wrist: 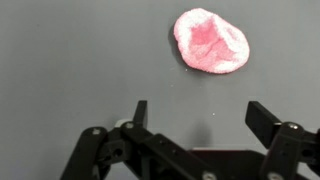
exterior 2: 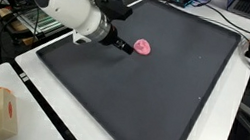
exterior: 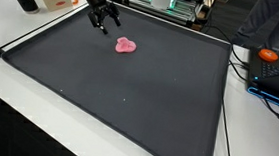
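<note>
Table [exterior: 13, 33]: a white top is carrying the whole scene.
Mat [exterior: 128, 102]: a dark sheet is covering most of the table and lying flat in both exterior views.
Arm [exterior 2: 70, 1]: the white arm is leaning in over the mat's far part, with its wrist pitched down.
Gripper [wrist: 200, 112]: the jaws are standing wide apart with nothing between them, hovering near the lump but not touching it.
Lump [wrist: 211, 41]: a soft-looking, crumpled pink blob is lying on the mat just ahead of the fingertips, nearly in line with the gap in the wrist view.
Approach: by the look of it, the reach is calling for a short advance so that the lump is sitting squarely between the jaws before any descent.
Care: the lump is looking low and yielding. The fingers are likely needing to come right down to the mat without scraping it, and a gentle close is seeming wise, lest one finger shove the lump aside.
</note>
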You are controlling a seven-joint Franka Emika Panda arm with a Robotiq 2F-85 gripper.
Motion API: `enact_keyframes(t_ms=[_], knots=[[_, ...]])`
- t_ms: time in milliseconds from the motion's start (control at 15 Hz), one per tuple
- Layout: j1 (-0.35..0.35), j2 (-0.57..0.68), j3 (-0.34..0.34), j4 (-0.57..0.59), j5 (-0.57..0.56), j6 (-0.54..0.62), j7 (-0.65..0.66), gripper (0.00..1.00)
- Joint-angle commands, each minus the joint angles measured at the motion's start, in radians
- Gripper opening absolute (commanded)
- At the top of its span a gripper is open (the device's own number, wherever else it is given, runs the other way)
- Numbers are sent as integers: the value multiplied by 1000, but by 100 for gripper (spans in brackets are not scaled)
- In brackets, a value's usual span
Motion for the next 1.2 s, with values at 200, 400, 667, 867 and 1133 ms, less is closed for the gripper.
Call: enact_keyframes(t_ms=[200,400,667,867,1133], knots=[[-22,53,-32,27,19,-74,-73,100],[-19,69,-35,52,9,-99,-73,100],[-7,103,-30,114,-13,-138,-57,100],[9,134,-29,177,-46,-165,-37,100],[46,185,-28,275,-152,-168,-7,100]])
